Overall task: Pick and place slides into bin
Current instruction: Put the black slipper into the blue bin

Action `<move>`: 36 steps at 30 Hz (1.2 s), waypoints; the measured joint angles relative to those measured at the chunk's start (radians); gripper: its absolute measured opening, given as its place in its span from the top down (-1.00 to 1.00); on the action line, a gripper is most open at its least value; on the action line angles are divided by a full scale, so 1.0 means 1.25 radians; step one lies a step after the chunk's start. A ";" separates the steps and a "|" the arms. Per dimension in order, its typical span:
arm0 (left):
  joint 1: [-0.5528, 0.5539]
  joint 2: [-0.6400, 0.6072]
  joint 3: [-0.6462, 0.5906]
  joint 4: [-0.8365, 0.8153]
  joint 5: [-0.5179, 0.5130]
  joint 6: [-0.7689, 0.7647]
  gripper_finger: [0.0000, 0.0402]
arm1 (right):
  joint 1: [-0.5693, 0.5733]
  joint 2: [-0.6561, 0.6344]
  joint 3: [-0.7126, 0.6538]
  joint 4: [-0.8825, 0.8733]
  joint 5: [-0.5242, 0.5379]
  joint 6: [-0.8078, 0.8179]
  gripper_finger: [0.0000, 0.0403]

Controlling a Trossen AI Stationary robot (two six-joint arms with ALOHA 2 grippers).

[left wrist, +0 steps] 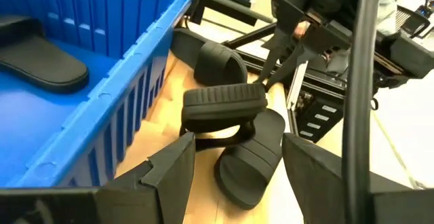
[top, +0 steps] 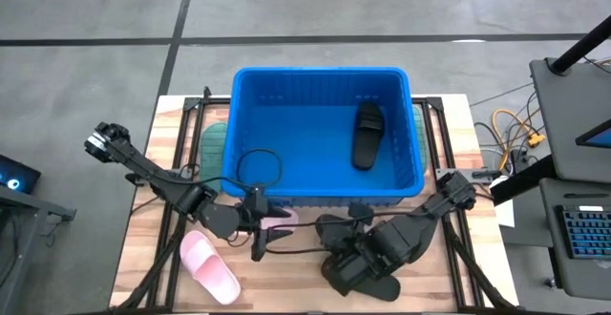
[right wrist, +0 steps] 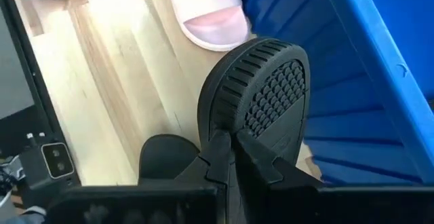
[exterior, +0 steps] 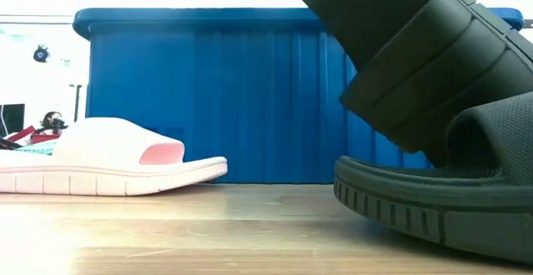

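Note:
The blue bin (top: pixel 323 78) stands at the table's far middle with one black slide (top: pixel 368 136) lying inside. My right gripper (right wrist: pixel 228 149) is shut on another black slide (right wrist: pixel 261 95), raised and tilted above a black slide (exterior: pixel 441 192) that rests sole-down on the table. A third black slide (left wrist: pixel 220 64) lies behind them. Two pink slides (top: pixel 210 267) (top: pixel 279 220) rest on the table near the bin's near wall. My left gripper (left wrist: pixel 237 183) hovers open by that wall, nothing between its fingers. My right gripper pinches the black slide at the rim of its sole (right wrist: pixel 230 125), at one end, between its two fingers. The fingers slant down from above. The slide's treaded underside (right wrist: pixel 274 91) faces up toward the wrist. It hangs tilted, lifted clear of the table and of the slide beneath.
A sage-green thing (top: pixel 214 141) lies beside the bin's left wall. A black cable (top: pixel 258 167) loops over the bin's near wall. Metal frame rails (top: pixel 181 115) run along the table's sides. A desk with a keyboard (top: pixel 582 229) stands to the right.

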 joint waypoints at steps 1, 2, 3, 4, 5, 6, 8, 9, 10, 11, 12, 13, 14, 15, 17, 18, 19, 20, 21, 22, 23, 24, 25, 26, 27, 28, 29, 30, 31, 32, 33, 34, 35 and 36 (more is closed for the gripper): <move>0.002 -0.003 0.000 -0.002 0.000 0.003 -0.02 | 0.002 0.000 0.000 0.002 0.004 0.000 0.96; 0.003 -0.006 0.000 -0.001 -0.001 0.007 -0.02 | 0.004 0.000 0.000 0.002 0.017 0.000 0.96; 0.003 -0.010 0.000 -0.001 -0.001 0.015 -0.02 | 0.005 0.000 0.000 0.003 0.031 0.002 0.96; 0.003 -0.012 -0.001 -0.001 -0.005 0.019 -0.02 | 0.007 0.000 0.000 0.001 0.047 0.007 0.96; 0.004 -0.016 -0.001 -0.001 -0.014 0.020 -0.02 | 0.009 0.000 0.000 -0.001 0.065 0.010 0.96; 0.004 -0.018 -0.001 -0.001 -0.020 0.021 -0.02 | 0.009 0.000 0.000 0.001 0.079 0.011 0.96; 0.004 -0.022 -0.001 -0.001 -0.032 0.025 -0.02 | 0.008 0.000 0.006 0.001 0.101 0.010 0.96; 0.005 -0.024 -0.002 0.000 -0.034 0.029 -0.02 | 0.008 0.000 0.009 0.001 0.108 0.005 0.96; 0.005 -0.025 -0.001 0.002 -0.035 0.034 -0.02 | 0.008 0.000 0.013 0.002 0.113 -0.002 0.96; 0.006 -0.027 -0.001 0.005 -0.036 0.038 -0.02 | 0.008 0.000 0.016 0.002 0.119 -0.003 0.96; 0.007 -0.027 -0.001 0.006 -0.036 0.040 -0.02 | 0.008 0.000 0.016 0.002 0.127 -0.004 0.96; 0.008 -0.028 -0.001 0.005 -0.037 0.041 -0.02 | 0.008 0.000 0.016 0.001 0.135 -0.004 0.96; 0.009 -0.028 -0.002 0.005 -0.037 0.042 -0.02 | 0.008 0.000 0.016 0.000 0.143 -0.005 0.96; 0.010 -0.028 -0.002 0.005 -0.037 0.042 -0.02 | 0.008 0.000 0.016 0.000 0.150 -0.009 0.96; 0.013 -0.028 -0.002 0.005 -0.037 0.044 -0.02 | 0.008 0.000 0.016 0.000 0.166 -0.017 0.96; 0.014 -0.028 -0.002 0.005 -0.037 0.044 -0.02 | 0.008 0.000 0.017 0.000 0.172 -0.023 0.96; 0.014 -0.028 -0.002 0.005 -0.037 0.044 -0.02 | 0.008 0.000 0.017 0.000 0.181 -0.026 0.96; 0.016 -0.028 -0.002 0.005 -0.036 0.044 -0.02 | 0.007 0.000 0.017 -0.001 0.186 -0.030 0.96; 0.017 -0.028 -0.002 0.003 -0.035 0.045 -0.02 | 0.002 0.000 0.017 -0.001 0.184 -0.038 0.96; 0.019 -0.028 -0.002 0.001 -0.036 0.047 -0.02 | -0.002 0.000 0.017 -0.002 0.179 -0.043 0.96; 0.019 -0.028 -0.003 0.000 -0.036 0.048 -0.02 | -0.006 -0.002 0.017 -0.004 0.175 -0.049 0.96; 0.019 -0.028 -0.003 -0.001 -0.036 0.049 -0.02 | -0.009 -0.005 0.017 -0.003 0.163 -0.059 0.96; 0.019 -0.028 -0.003 0.000 -0.036 0.049 -0.02 | -0.011 -0.006 0.017 -0.003 0.153 -0.070 0.96; 0.019 -0.028 -0.003 0.001 -0.036 0.050 -0.02 | -0.012 -0.008 0.018 -0.003 0.139 -0.085 0.96; 0.019 -0.028 -0.003 0.001 -0.036 0.050 -0.02 | -0.012 -0.009 0.018 -0.003 0.119 -0.100 0.96; 0.019 -0.028 -0.003 0.001 -0.036 0.050 -0.02 | -0.012 -0.010 0.018 -0.004 0.094 -0.116 0.96; 0.019 -0.028 -0.003 0.000 -0.036 0.050 -0.02 | -0.012 -0.010 0.018 -0.005 0.064 -0.133 0.96; 0.019 -0.028 -0.003 0.000 -0.035 0.050 -0.02 | -0.012 -0.010 0.018 -0.011 0.028 -0.149 0.96; 0.019 -0.028 -0.003 0.000 -0.036 0.049 -0.02 | -0.012 -0.010 0.018 -0.025 -0.010 -0.161 0.96; 0.019 -0.028 -0.003 0.000 -0.036 0.049 -0.02 | -0.014 -0.010 0.018 -0.033 -0.044 -0.168 0.96; 0.019 -0.028 -0.003 0.000 -0.036 0.049 -0.02 | -0.016 -0.010 0.018 -0.029 -0.074 -0.172 0.96; 0.019 -0.028 -0.003 -0.001 -0.036 0.049 -0.02 | -0.017 -0.008 0.018 -0.028 -0.098 -0.171 0.96; 0.019 -0.028 -0.003 -0.003 -0.036 0.050 -0.02 | -0.017 -0.001 0.018 -0.028 -0.108 -0.157 0.96; 0.019 -0.028 -0.004 -0.010 -0.035 0.050 -0.02 | -0.016 0.009 0.018 -0.027 -0.114 -0.132 0.96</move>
